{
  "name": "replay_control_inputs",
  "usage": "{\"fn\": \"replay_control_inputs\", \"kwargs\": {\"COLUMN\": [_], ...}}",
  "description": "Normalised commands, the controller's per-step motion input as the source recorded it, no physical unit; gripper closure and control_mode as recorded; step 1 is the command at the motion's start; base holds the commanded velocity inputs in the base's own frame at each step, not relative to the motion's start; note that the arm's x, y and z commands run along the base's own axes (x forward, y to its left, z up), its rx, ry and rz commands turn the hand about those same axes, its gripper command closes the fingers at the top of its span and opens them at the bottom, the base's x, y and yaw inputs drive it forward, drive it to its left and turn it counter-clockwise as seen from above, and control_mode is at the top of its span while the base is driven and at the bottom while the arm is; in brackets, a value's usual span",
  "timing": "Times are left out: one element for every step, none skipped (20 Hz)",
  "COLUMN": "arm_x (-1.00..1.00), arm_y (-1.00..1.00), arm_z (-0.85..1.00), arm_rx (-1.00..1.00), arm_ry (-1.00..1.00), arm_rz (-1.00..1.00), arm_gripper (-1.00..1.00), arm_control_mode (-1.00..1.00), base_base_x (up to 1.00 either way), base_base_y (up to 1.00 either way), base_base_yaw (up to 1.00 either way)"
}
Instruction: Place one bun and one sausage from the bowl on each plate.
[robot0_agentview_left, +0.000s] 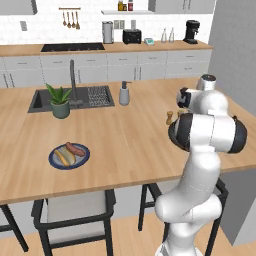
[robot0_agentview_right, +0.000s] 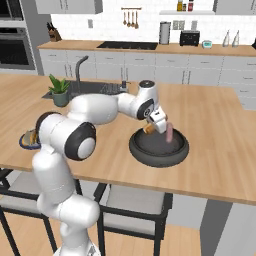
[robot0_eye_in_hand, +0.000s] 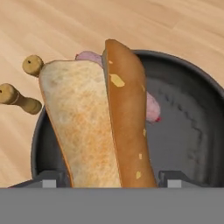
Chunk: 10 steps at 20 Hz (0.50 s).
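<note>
The dark bowl (robot0_agentview_right: 159, 159) sits on the wooden island near its front edge. My gripper (robot0_agentview_right: 159, 124) hangs over the bowl's back side, shut on a bun (robot0_agentview_right: 149, 129). In the hand view the split tan and brown bun (robot0_eye_in_hand: 98, 127) stands between my fingertips (robot0_eye_in_hand: 47, 179), above the bowl (robot0_eye_in_hand: 188, 131). A pink sausage (robot0_eye_in_hand: 152, 107) lies in the bowl behind it, also seen as the sausage (robot0_agentview_right: 169, 132) just right of my gripper. The blue-rimmed plate (robot0_agentview_left: 54, 162) at the island's left front holds a bun (robot0_agentview_left: 64, 157) and a sausage (robot0_agentview_left: 76, 149).
Two small wooden-knobbed pieces (robot0_eye_in_hand: 19, 99) lie on the counter just outside the bowl. A potted plant (robot0_agentview_left: 59, 101), sink (robot0_agentview_left: 45, 100) and soap dispenser (robot0_agentview_left: 124, 94) stand at the island's back left. Stools (robot0_agentview_right: 132, 207) line the front edge.
</note>
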Motion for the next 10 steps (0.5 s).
{"fn": "replay_control_inputs", "kwargs": {"arm_x": [-0.67,-0.71,-0.81,-0.93,-0.96,-0.96,-0.98,-0.99,-0.98,-0.97], "arm_y": [0.11,0.19,0.23,0.33,0.54,0.66,0.72,0.81,0.87,0.94], "arm_z": [1.0,1.0,1.0,1.0,1.0,0.93,0.89,0.81,0.76,0.7], "arm_rx": [0.0,-0.02,-0.03,-0.04,-0.06,-0.07,-0.07,-0.06,-0.05,-0.04], "arm_ry": [0.0,0.0,0.0,0.01,0.05,0.09,0.1,0.11,0.12,0.11], "arm_rz": [0.0,0.0,0.0,0.0,0.0,0.01,0.02,0.04,0.05,0.05], "arm_gripper": [1.0,1.0,1.0,1.0,1.0,1.0,1.0,1.0,1.0,1.0], "arm_control_mode": [-1.0,-1.0,-1.0,-1.0,-1.0,-1.0,-1.0,-1.0,-1.0,-1.0], "base_base_x": [0.0,0.0,0.0,0.0,0.0,0.0,0.0,0.0,0.0,0.0], "base_base_y": [0.0,0.0,0.0,0.0,0.0,0.0,0.0,0.0,0.0,0.0], "base_base_yaw": [0.0,0.0,0.0,0.0,0.0,0.0,0.0,0.0,0.0,0.0]}}
